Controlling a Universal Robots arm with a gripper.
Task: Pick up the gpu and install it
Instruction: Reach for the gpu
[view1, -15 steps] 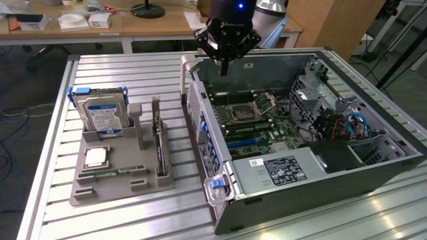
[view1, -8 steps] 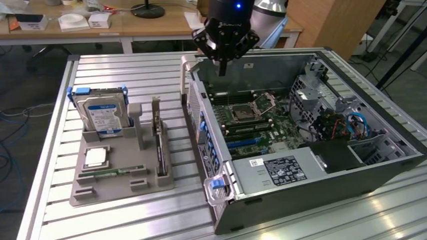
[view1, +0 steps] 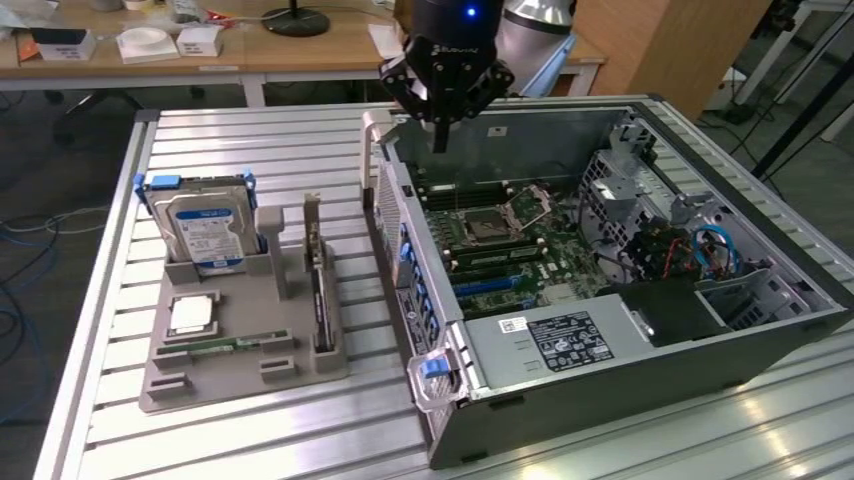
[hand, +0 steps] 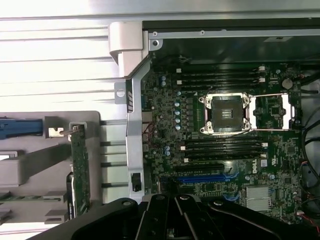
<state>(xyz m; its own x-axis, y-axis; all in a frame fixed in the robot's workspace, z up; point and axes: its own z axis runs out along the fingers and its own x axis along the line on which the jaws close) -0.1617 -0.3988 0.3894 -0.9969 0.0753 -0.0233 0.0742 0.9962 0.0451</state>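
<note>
slatted surface (view1: 240, 140): carries everything
open computer case (view1: 601, 400): laid on its side so the motherboard (view1: 534, 260) faces up, right beneath the fingers (view1: 441, 130)
grey holder (view1: 227, 385): well apart from the fingers, toward the exterior view's left
gpu (view1: 318, 270): slotted on edge in the holder, top edge free for grasping
gripper (view1: 441, 148): fingers pressed together, empty

An open case (view1: 614, 410) lies on a slatted table (view1: 240, 140), with its motherboard (view1: 514, 250) and socket (view1: 534, 205) exposed and a power supply (view1: 561, 340) at the near end. Beside it, on the exterior view's left, a gray holder (view1: 240, 375) carries an upright hard drive (view1: 203, 225), a chip (view1: 194, 315) and a memory stick (view1: 220, 345).
</note>
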